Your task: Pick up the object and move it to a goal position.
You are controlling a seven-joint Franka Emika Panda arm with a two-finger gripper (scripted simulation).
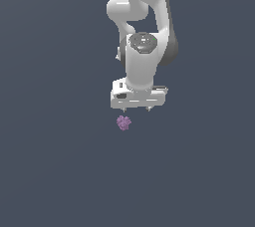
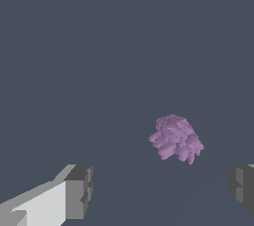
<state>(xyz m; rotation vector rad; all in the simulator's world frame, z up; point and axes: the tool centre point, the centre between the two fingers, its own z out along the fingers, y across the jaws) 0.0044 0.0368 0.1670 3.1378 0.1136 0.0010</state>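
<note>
The object is a small lumpy purple clump lying on the dark grey floor, just below the white gripper in the exterior view. In the wrist view the object lies ahead of the two dark fingertips, closer to the one at the picture's right edge and not between them. The gripper is open, its jaws wide apart, with nothing held. The white arm rises behind the hand toward the top of the exterior view.
A plain dark grey floor fills both views. No other objects, walls or edges show.
</note>
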